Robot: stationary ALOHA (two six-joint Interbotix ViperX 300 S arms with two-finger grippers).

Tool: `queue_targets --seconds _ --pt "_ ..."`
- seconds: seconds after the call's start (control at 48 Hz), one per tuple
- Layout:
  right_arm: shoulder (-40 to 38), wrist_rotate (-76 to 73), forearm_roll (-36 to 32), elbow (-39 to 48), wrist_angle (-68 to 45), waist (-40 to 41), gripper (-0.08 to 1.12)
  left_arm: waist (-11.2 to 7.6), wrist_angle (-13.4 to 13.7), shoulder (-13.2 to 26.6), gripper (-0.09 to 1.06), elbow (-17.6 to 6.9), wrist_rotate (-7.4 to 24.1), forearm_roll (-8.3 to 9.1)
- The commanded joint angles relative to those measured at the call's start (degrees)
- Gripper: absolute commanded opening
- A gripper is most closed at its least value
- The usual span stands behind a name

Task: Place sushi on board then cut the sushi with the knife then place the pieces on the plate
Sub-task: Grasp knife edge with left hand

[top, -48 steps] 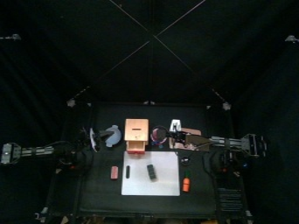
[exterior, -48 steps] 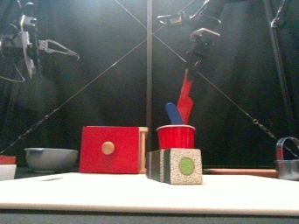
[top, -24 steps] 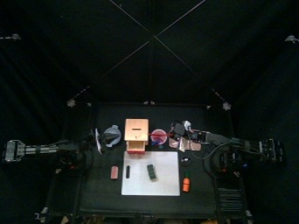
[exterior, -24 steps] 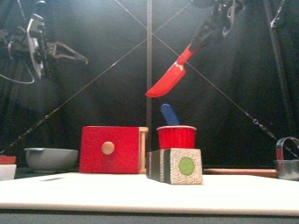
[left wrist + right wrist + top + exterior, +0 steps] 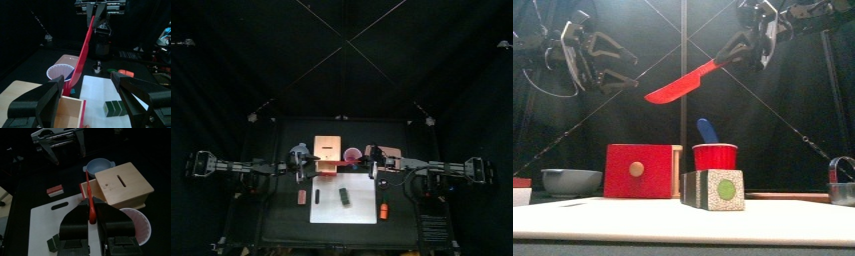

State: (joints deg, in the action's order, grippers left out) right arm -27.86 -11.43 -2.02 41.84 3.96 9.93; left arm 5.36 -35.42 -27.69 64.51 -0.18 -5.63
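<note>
One red knife [image 5: 680,85], newly lifted clear of the red cup [image 5: 715,157] and swung near level, pinched by the right gripper [image 5: 730,52], tip toward the spread left gripper [image 5: 620,58]; sushi roll [image 5: 714,188] on white board [image 5: 365,212], 6 o'clock of cup, left gripper taking the knife judged next.

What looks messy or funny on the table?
Nothing is spilled or broken. The red knife slants in the air only because the right gripper holds it. The sushi roll sits on the white board, and the blue knife stands in the red cup.
</note>
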Motion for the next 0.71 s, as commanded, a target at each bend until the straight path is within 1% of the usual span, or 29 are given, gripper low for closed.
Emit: queue_targets --seconds 0.021,0.083,0.125,0.229,0.333,0.479,0.542,0.708 --pt "0.7 0.1 0.1 -1.7 -1.7 -0.4 0.39 0.0 -2.0 3.9 1.04 -3.5 0.1 0.09" --pt "1.2 0.1 -0.2 -2.0 -2.2 -0.6 0.39 0.26 -2.5 6.0 1.04 -4.3 0.3 0.18" --pt "1.4 0.1 -0.3 -2.1 -2.5 -0.7 0.39 0.79 -3.3 7.6 1.04 -4.8 0.2 0.09" --pt "1.6 0.1 -0.3 -2.2 -3.2 -0.8 0.39 1.32 -4.4 10.6 1.04 -5.5 0.2 0.0" --pt "1.5 0.1 -0.4 -2.2 -3.7 -1.3 0.39 1.85 -5.8 12.6 1.04 -6.2 0.1 0.09" --pt "1.6 0.1 -0.3 -2.1 -3.8 -2.0 0.39 2.55 -7.3 13.9 1.03 -6.9 0.1 0.18" --pt "1.6 0.1 -0.2 -1.8 -3.8 -2.1 0.39 2.64 -7.4 13.9 1.0 -7.1 0.1 0.09" --pt "1.6 0.0 -0.1 -1.4 -3.9 -1.8 0.39 2.2 -7.3 13.8 0.82 -6.6 0.1 0.18"
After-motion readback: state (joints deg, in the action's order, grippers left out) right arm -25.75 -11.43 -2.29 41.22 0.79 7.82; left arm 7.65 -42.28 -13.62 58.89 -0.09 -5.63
